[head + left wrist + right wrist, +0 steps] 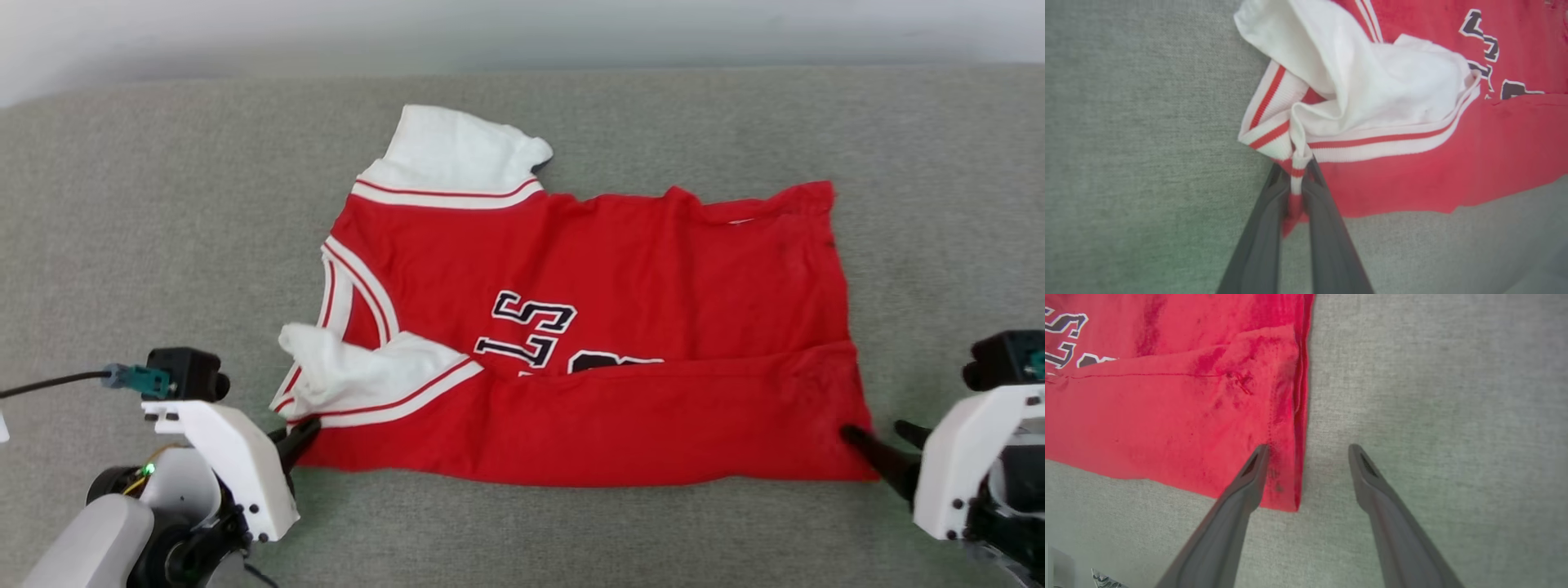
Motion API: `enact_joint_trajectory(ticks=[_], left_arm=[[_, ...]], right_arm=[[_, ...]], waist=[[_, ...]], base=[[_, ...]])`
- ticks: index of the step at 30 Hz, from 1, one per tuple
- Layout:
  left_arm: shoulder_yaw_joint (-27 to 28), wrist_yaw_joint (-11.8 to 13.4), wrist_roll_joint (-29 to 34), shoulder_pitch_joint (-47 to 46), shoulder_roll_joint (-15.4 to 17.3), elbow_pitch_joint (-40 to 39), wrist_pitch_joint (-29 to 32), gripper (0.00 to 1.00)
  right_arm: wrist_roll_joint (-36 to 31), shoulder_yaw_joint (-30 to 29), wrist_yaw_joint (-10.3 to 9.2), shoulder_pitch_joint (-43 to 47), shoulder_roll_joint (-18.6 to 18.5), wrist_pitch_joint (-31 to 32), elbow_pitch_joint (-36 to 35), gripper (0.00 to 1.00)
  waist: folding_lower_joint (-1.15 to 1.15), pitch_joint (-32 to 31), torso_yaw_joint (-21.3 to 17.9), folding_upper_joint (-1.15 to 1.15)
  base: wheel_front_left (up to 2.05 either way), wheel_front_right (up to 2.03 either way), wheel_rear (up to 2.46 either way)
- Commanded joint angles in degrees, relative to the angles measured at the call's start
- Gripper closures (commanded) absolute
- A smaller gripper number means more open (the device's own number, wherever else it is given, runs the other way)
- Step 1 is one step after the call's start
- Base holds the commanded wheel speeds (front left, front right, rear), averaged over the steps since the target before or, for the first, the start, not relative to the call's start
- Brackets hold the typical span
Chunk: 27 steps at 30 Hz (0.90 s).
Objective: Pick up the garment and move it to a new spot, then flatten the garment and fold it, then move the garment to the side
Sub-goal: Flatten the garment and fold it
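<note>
Left gripper (1295, 175) pinches one near corner of the garment (620, 261), which lies on the grey surface (147, 212) with its near edge folded over. Right gripper (1308, 451) is spread wide at the other corner, maybe to grab it.

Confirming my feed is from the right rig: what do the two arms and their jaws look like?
The left gripper and right gripper both have long, dark grey, tapering jaws. Each wrist carries an angular white housing topped by a black camera block. A teal connector with a black cable plugs into the left block; a green light glows nearby. The left forearm is pale grey.
</note>
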Motion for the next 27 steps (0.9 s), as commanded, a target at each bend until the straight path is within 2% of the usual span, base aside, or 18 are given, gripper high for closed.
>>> enact_joint_trajectory(ticks=[1, 7, 8, 10, 13, 18, 27], left_arm=[[0.0, 0.2, 0.3, -0.8, -0.2, -0.9, -0.4, 1.00], [-0.1, 1.6, 2.2, -0.8, 0.5, -4.9, -1.2, 1.00], [0.0, 1.8, 2.4, -0.6, 0.6, -5.4, -1.4, 1.00], [0.0, 2.1, 2.6, -0.2, 0.7, -6.1, -1.5, 1.00], [0.1, 2.6, 2.5, 0.5, 0.9, -6.5, -1.5, 1.00], [0.5, 3.2, 1.7, 2.2, 0.9, -6.4, -1.6, 1.00], [0.8, 3.6, 1.2, 5.6, 0.9, -6.7, -3.4, 1.00]], right_arm=[[-0.1, 0.3, -0.02, -1.2, 0.6, 0.6, 0.2, 0.00], [0.1, 2.6, -0.02, -2.5, 3.5, 3.6, 5.2, 0.00], [0.3, 3.0, -0.02, -2.3, 3.9, 4.4, 6.6, 0.51], [0.8, 3.8, -0.02, -2.3, 4.7, 4.8, 8.4, 1.00], [1.3, 4.7, -0.02, -2.6, 5.1, 4.3, 9.4, 1.00], [1.4, 5.1, -0.02, -3.9, 3.3, 2.3, 8.5, 1.00], [2.1, 7.1, -0.02, -2.8, 1.4, -0.8, 7.0, 1.00]], waist=[[-0.01, 1.4, 1.3, 0.00], [-0.01, 2.8, 2.5, 0.00], [-0.01, 2.8, 2.6, 0.00], [-0.01, 2.8, 2.7, 0.00], [-0.01, 2.2, 2.5, 0.00], [-0.01, -0.1, 1.8, 0.00], [-0.01, -7.2, 1.4, 0.00]], base=[[0.00, 0.00, 0.00], [0.00, 0.00, 0.00], [0.00, 0.00, 0.00], [0.00, 0.00, 0.00], [0.00, 0.00, 0.00], [0.00, 0.00, 0.00], [0.00, 0.00, 0.00]])
